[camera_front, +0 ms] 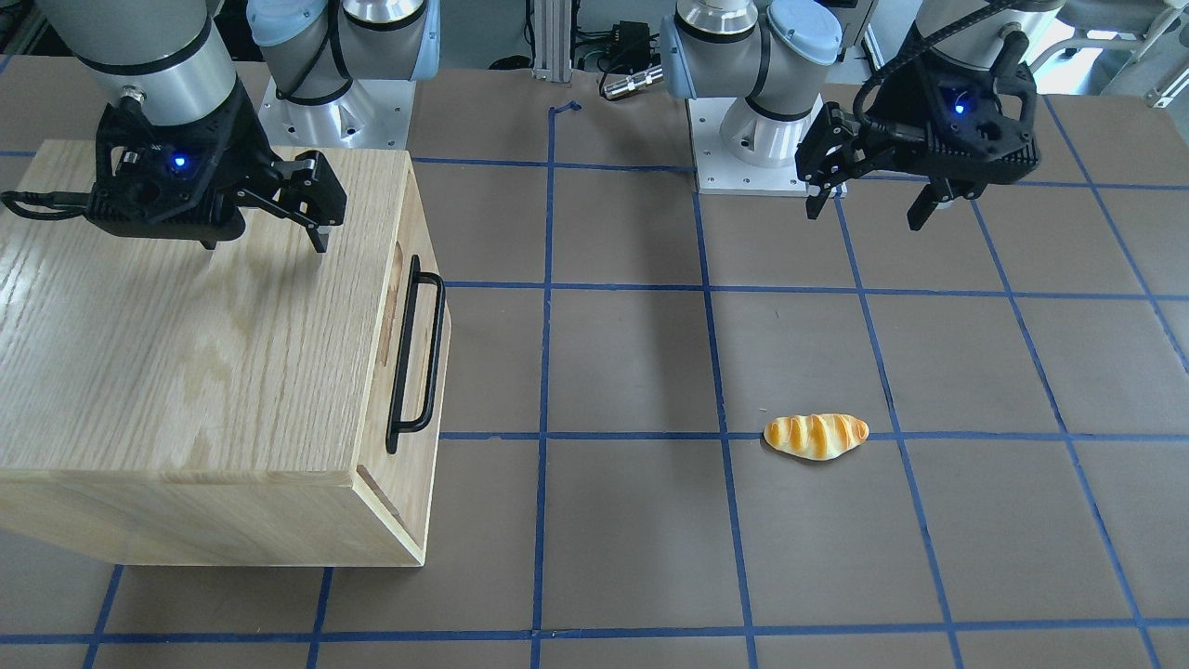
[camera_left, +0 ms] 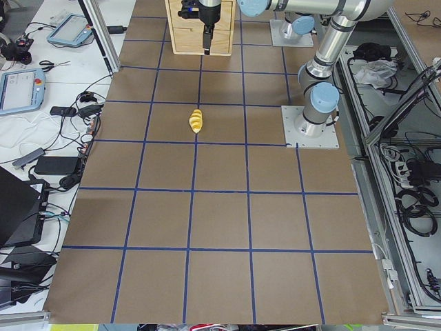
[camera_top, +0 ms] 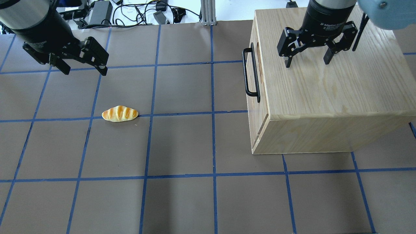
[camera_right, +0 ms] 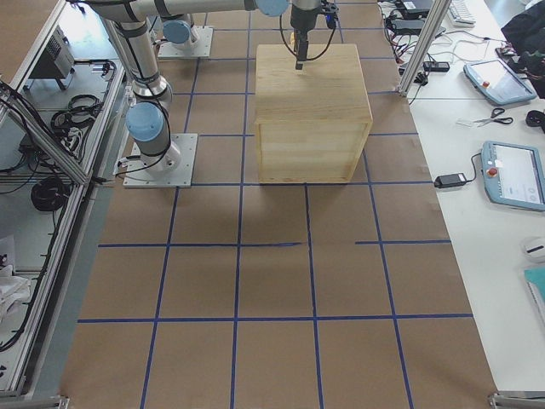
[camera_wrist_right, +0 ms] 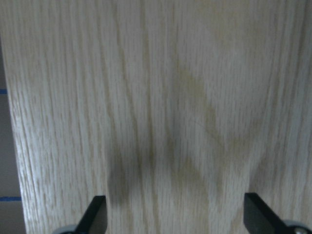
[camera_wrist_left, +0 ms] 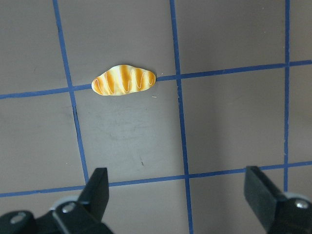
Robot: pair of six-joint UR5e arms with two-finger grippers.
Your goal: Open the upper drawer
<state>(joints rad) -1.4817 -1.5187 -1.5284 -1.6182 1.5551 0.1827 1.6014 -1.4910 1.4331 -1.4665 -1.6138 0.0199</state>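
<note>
The upper drawer (camera_top: pixel 254 83) is the top front panel of the oak cabinet (camera_top: pixel 325 94), with a long black bar handle (camera_top: pixel 251 73) and an oval notch (camera_top: pixel 259 52). It sits flush with the cabinet front and also shows in the front-facing view (camera_front: pixel 401 316), with its handle (camera_front: pixel 415 353). My right gripper (camera_top: pixel 305 63) hangs open and empty just above the cabinet's top, behind the handle side, and shows in the front-facing view (camera_front: pixel 265 243) and the right wrist view (camera_wrist_right: pixel 175 219). My left gripper (camera_top: pixel 85 72) is open and empty above the table, far from the cabinet (camera_front: pixel 864 218).
A striped bread roll (camera_top: pixel 120 113) lies on the brown, blue-taped table (camera_top: pixel 182 146), in front of my left gripper; it also shows in the left wrist view (camera_wrist_left: pixel 124 80). Bare table lies between the roll and the cabinet front. Cables lie beyond the far edge (camera_top: pixel 143 13).
</note>
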